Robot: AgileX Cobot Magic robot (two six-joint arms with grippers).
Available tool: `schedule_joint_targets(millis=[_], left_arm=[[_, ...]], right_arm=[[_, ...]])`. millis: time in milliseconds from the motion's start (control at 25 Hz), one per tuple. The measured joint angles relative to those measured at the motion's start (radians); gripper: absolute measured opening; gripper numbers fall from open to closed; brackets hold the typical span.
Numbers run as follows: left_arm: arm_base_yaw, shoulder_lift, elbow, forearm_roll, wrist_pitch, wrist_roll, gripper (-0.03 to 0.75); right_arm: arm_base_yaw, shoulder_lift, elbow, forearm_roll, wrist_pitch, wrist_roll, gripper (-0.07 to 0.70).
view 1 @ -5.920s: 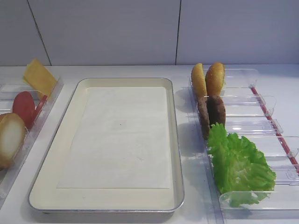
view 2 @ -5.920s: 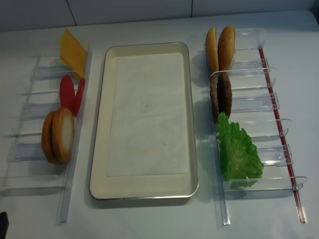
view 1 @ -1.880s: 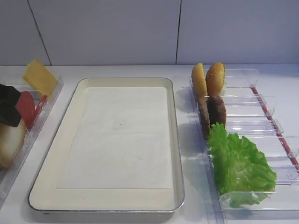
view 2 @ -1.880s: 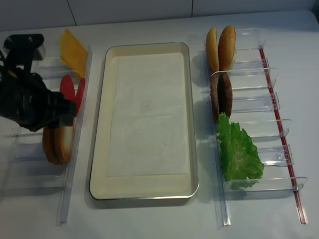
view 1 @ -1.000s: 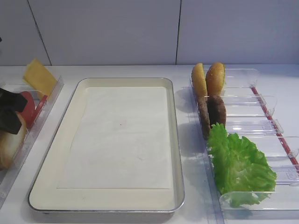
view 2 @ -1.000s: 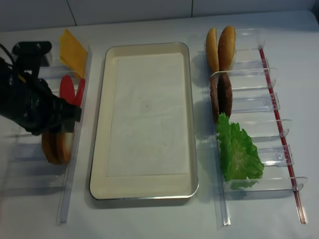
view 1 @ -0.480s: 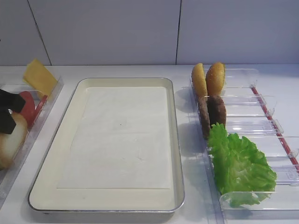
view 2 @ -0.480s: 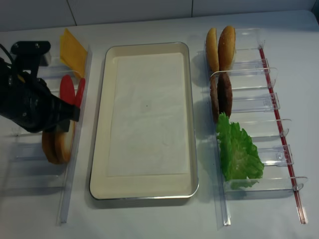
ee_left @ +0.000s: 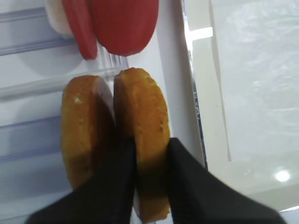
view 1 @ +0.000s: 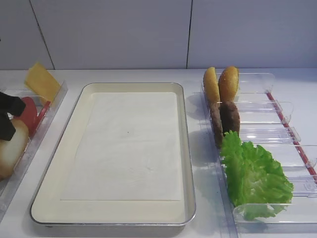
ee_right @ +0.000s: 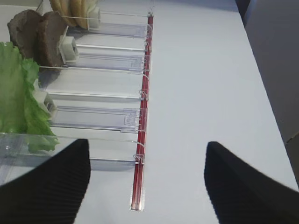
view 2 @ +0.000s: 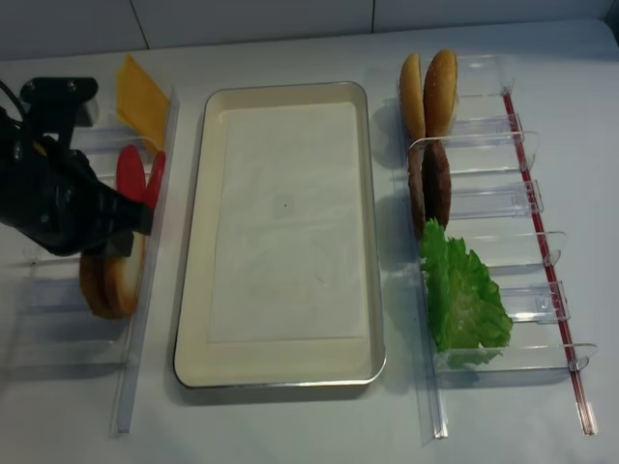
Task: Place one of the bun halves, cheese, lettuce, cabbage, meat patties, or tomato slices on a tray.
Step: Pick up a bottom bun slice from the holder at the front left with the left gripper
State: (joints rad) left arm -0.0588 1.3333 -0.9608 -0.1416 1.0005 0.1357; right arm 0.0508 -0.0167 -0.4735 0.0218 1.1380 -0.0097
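Left wrist view: your left gripper (ee_left: 152, 161) is clamped on the bun half (ee_left: 142, 135) nearest the tray, one finger on each face, jaws nearly together w/ the bun edge-on between them. Second bun half (ee_left: 84, 130) stands right beside it, touching, outside the grip. Both sit upright in the clear holder (ee_left: 28, 84). Just past them, two tomato slices (ee_left: 124, 25) stand in the next slot.

Overhead view: left gripper (view 2: 121, 232) sits over the buns at the tray-side edge of the left holder, black arm covering most of that slot. Cheese (view 2: 142, 100) leans at the holder's far end, apart from the gripper. Tray (view 2: 193, 290) lies just beside the holder on the tabletop (view 2: 290, 425), only its paper liner (view 2: 285, 222) inside.

Right wrist view: your right gripper (ee_right: 145, 186) hovers spread wide over bare tabletop beside the right holder (ee_right: 107, 70), gripping nothing. Meat patties (ee_right: 39, 37) and lettuce (ee_right: 18, 98) stay in their slots; two golden bun pieces (view 2: 430, 92) stand at the far end.
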Motion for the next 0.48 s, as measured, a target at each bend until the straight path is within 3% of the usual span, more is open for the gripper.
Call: schedule_joint_targets(millis=[280,480], left_arm=[[0.000,0.000,-0.139,-0.006,0.108,0.000,0.151],[0.000,0.000,-0.183,-0.039,0.133,0.000,0.151]], right_arm=[[0.000,0.000,0.000,0.000,0.000,0.000,0.522],[0.000,0.000,0.000,0.000,0.000,0.000,0.522]])
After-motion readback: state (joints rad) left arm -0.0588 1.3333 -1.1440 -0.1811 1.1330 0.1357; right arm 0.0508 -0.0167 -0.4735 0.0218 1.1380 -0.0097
